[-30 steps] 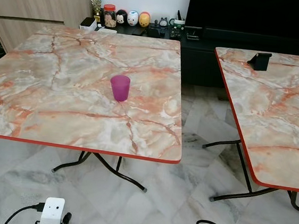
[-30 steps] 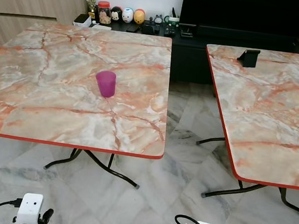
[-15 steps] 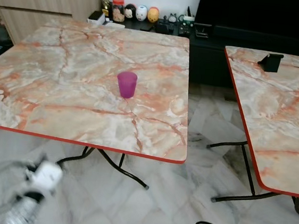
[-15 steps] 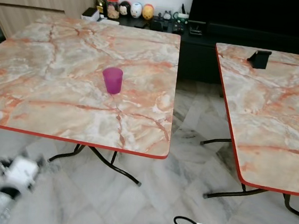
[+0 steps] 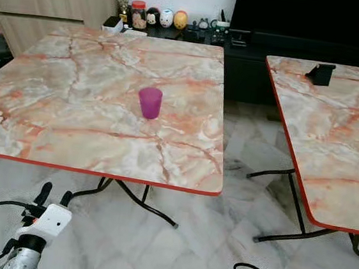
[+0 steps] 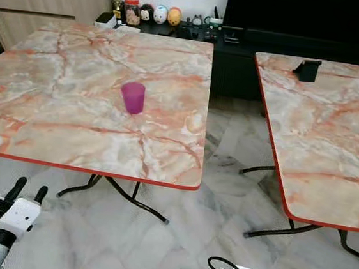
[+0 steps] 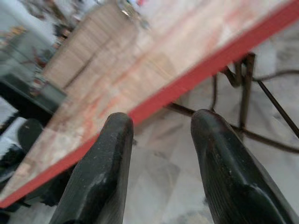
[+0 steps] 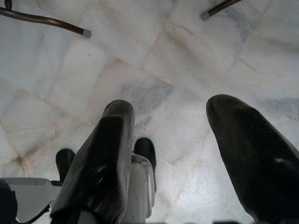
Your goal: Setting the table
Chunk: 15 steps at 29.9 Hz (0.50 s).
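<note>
Left gripper (image 5: 55, 196) has risen from the frame bottom toward the tabletop (image 5: 70, 136) edge, fingers spread, empty. Purple cup (image 5: 149, 102) unmoved. Right gripper (image 8: 170, 140) spread, low.

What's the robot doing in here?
It's standing in front of two marble-look tables, getting ready to set them. Its left gripper is raised toward the near edge of the left table, fingers open and holding nothing. The right gripper hangs low over the floor, open too. A purple cup stands upright in the middle of the left table, untouched. A small black stand sits on the right table.
</note>
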Motion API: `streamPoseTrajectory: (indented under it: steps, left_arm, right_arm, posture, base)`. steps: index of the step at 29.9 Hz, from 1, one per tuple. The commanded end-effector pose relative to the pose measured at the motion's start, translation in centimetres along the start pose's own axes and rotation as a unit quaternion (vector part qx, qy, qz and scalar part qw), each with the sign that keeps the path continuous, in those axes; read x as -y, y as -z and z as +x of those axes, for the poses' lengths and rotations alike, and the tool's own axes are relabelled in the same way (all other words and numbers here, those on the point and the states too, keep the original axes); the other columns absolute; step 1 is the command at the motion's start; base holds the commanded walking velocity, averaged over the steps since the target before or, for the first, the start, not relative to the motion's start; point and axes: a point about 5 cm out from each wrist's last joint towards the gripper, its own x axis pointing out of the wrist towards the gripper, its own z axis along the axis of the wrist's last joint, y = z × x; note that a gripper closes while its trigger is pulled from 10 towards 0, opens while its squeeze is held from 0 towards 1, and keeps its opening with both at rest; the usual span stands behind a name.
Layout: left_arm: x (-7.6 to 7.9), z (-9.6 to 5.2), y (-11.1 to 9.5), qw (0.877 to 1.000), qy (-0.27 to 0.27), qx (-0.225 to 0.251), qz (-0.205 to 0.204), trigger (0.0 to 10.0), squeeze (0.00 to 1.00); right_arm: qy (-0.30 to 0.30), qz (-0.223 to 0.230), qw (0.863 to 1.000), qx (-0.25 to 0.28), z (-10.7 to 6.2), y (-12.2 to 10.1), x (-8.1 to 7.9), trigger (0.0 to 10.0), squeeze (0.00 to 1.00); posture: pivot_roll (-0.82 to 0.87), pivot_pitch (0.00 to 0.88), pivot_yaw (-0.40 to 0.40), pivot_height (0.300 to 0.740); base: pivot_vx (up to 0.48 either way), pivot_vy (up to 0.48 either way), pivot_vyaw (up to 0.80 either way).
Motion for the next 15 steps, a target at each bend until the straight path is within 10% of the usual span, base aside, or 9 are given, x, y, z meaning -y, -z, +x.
streamPoseTrajectory:
  steps: [1,5,8,15]
  left_arm:
    - [-0.2,-0.3,-0.3,1.0,-0.019,0.02,-0.004,10.0,0.0]
    - [-0.4,-0.2,-1.2,0.997,-0.024,0.068,-0.013,10.0,0.0]
    - [-2.5,5.2,-5.3,0.969,-0.056,0.032,-0.239,10.0,0.0]
    - [-0.8,8.7,-9.4,0.958,-0.029,0.073,-0.277,10.0,0.0]
  right_arm:
    - [0.003,0.002,1.0,-0.002,0.0,0.0,0.3,10.0,0.0]
    - [0.008,0.007,1.0,0.008,0.1,-0.4,0.5,10.0,0.0]
    - [0.006,0.008,1.0,0.009,0.2,-0.7,0.3,10.0,0.0]
    - [0.005,0.019,1.0,0.008,0.2,-0.7,0.0,10.0,0.0]
  posture:
    - [0.06,0.0,-0.005,0.74]
    - [0.06,0.0,-0.011,0.74]
    - [0.05,0.0,-0.012,0.74]
    - [0.03,0.0,0.001,0.74]
  base:
    - [0.0,0.0,0.0]
    - [0.0,0.0,0.0]
    - [0.0,0.0,0.0]
    - [0.0,0.0,0.0]
